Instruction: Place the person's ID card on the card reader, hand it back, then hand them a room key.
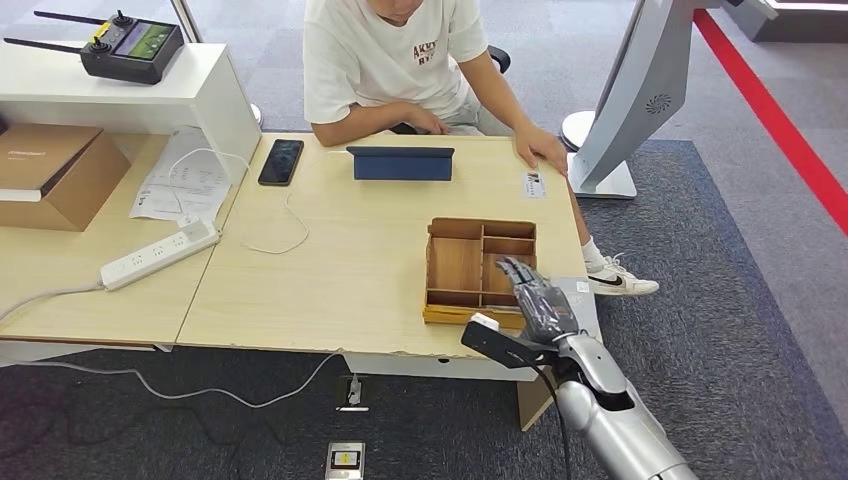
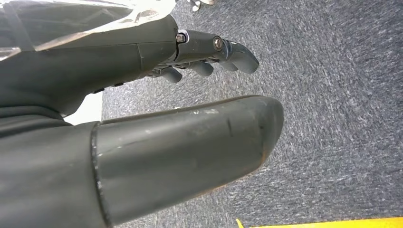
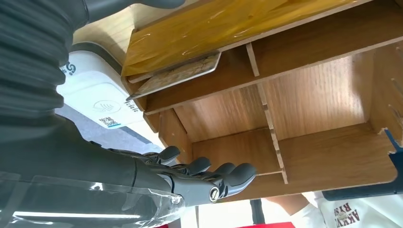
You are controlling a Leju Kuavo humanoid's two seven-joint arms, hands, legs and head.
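The light wooden table point(image 1: 330, 270) is cut off at the left edge of the head view. A person point(image 1: 400, 60) is seated behind it, the head cropped. Near the front right edge stands a wooden divided box point(image 1: 455, 265), partly covered by the right hand point(image 1: 535, 298), whose fingers are extended and apart, nothing held. In the right wrist view a card point(image 3: 176, 76) is seen lying in a narrow compartment, half hidden, beside a white card reader point(image 3: 97, 95). The left hand point(image 2: 209, 52) is seen above grey carpet point(image 2: 332, 95), fingers loosely bent, empty.
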